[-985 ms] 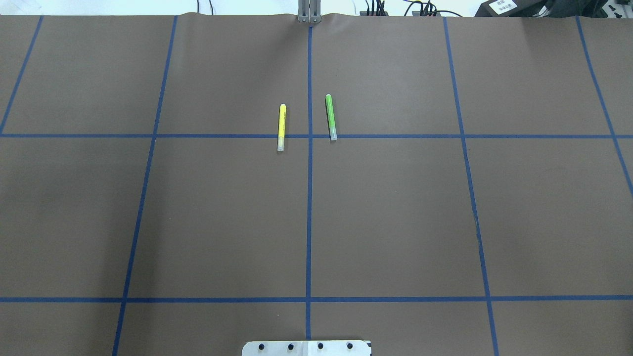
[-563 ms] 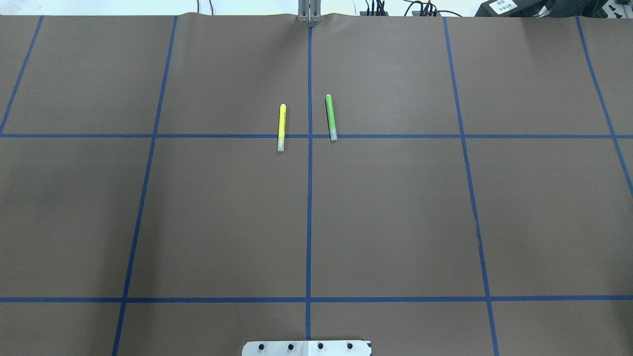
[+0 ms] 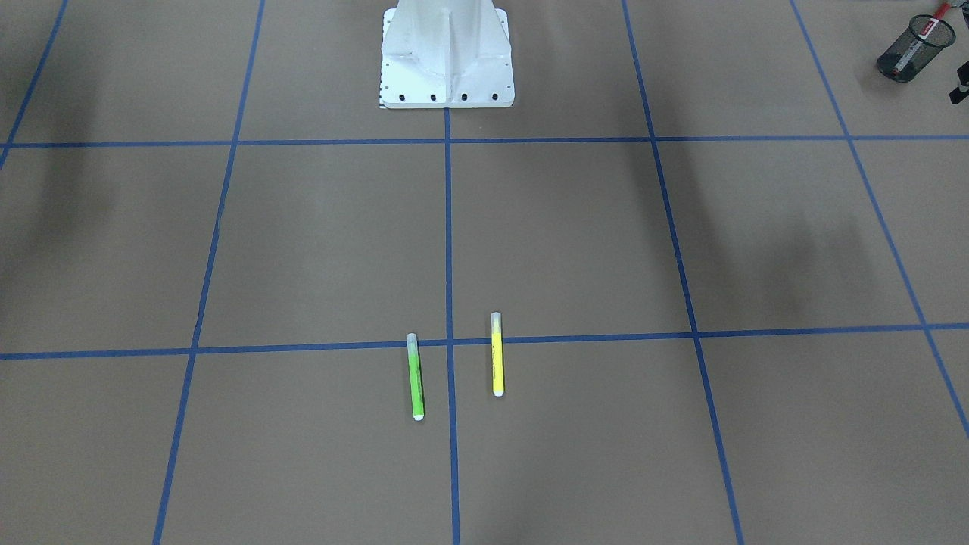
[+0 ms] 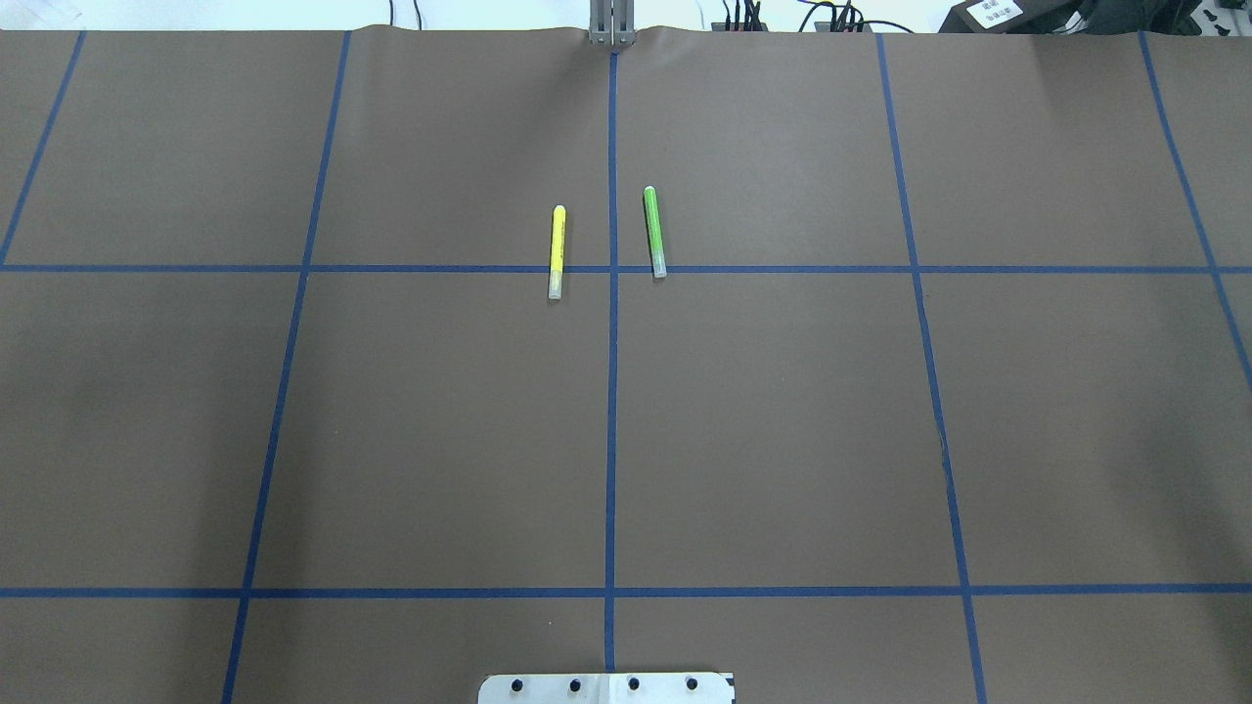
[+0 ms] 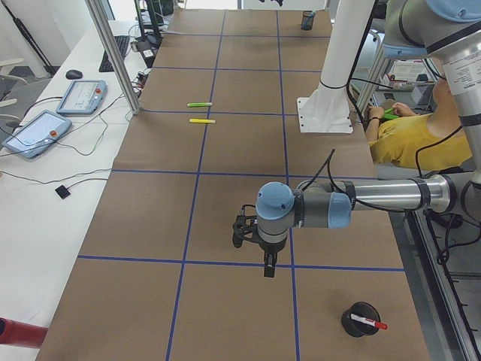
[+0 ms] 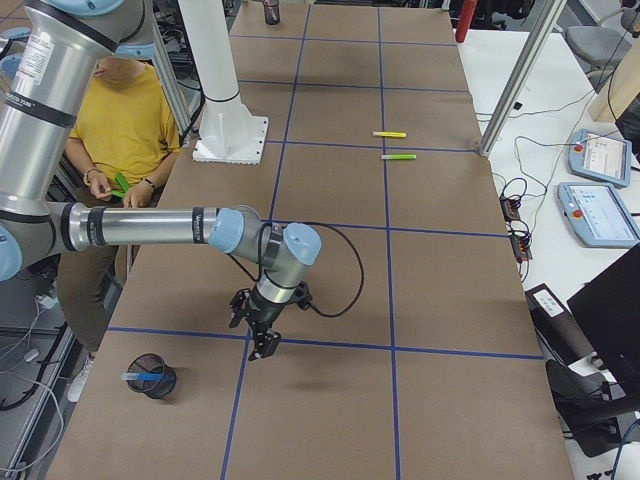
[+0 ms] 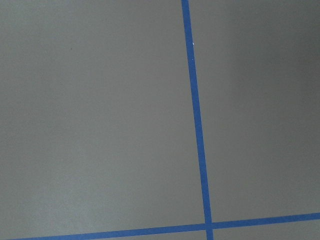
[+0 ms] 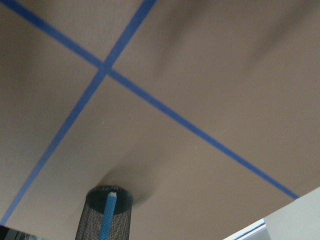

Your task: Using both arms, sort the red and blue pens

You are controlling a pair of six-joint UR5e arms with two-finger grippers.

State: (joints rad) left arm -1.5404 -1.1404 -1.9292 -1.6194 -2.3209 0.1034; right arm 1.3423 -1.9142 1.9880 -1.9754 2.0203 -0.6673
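The red-capped marker [image 5: 370, 324] stands in a black mesh cup [image 5: 359, 319] near the table's left end. The blue highlighter [image 8: 106, 216] stands in another black mesh cup [image 6: 151, 376] near the right end; the right wrist view shows this cup [image 8: 107, 219] from above. My left gripper [image 5: 268, 268] hangs over the table a little way from the red marker's cup. My right gripper [image 6: 264, 349] hangs close to the blue highlighter's cup. Both grippers show only in the side views, and both are open. Nothing shows between their fingers.
A yellow highlighter [image 4: 556, 251] and a green highlighter [image 4: 653, 232] lie side by side at the far centre, across the blue tape lines. The white robot base [image 3: 447, 53] stands mid-table. A person in a yellow shirt [image 6: 125, 115] sits behind the robot.
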